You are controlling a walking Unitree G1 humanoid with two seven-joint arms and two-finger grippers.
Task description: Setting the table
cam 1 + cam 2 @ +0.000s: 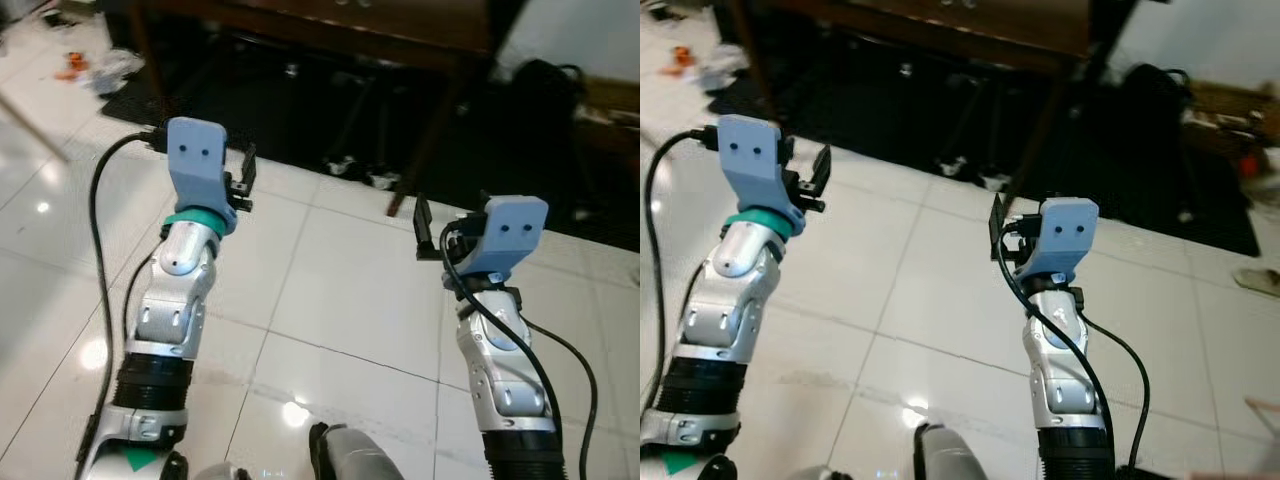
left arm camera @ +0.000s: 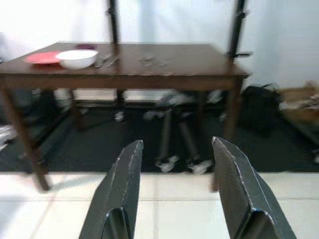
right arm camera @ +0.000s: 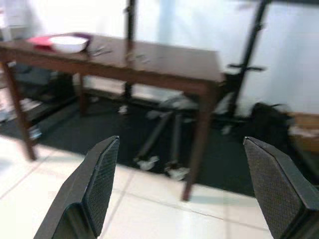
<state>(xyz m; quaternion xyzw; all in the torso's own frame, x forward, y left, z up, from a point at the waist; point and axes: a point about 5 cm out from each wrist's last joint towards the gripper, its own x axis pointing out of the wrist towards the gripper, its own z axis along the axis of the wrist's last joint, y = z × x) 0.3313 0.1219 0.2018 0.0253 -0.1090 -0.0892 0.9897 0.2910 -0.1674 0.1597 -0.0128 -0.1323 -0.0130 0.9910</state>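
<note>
A dark brown wooden table [image 2: 149, 62] stands ahead across the tiled floor. On its far left end lie a red plate [image 2: 42, 58] and a white bowl [image 2: 77, 58], with some cutlery [image 2: 107, 61] beside them and more small pieces [image 2: 152, 61] near the middle. My left gripper [image 2: 174, 199] is raised in front of me, open and holding nothing. Level with it on the other side, my right gripper [image 3: 192, 194] is open wide and empty. Both point toward the table from a distance.
A dark mat [image 1: 300, 120] lies under the table, with tripod legs and wheeled stands [image 2: 174, 144] on it. A black bag [image 3: 271, 124] and a cardboard box [image 2: 301, 107] sit to the table's right. Litter [image 1: 85, 68] lies at far left. White tiles [image 1: 340, 290] stretch between me and the table.
</note>
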